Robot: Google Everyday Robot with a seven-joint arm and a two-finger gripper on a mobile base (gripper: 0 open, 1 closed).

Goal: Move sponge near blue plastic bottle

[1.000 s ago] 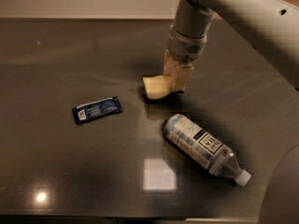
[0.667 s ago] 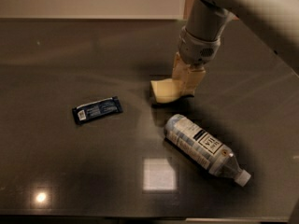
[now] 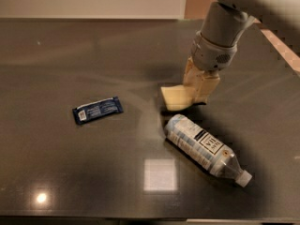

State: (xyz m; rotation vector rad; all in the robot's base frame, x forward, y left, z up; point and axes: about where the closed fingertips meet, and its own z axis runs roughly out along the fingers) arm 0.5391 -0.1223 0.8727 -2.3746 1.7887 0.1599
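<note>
Gripper (image 3: 198, 89) and sponge (image 3: 172, 98) have shifted right and nearer since the earlier frame. The gripper is opening at the sponge's right end, low over the dark table (image 3: 56, 172), just beyond the lying blue plastic bottle (image 3: 201, 146). Dark blue packet (image 3: 97, 110) sits well left.

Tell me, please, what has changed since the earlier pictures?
The gripper, jaws holding the sponge, carried it rightward in the view and toward the camera, closer to the blue plastic bottle. The bottle and the dark blue packet stayed put.
</note>
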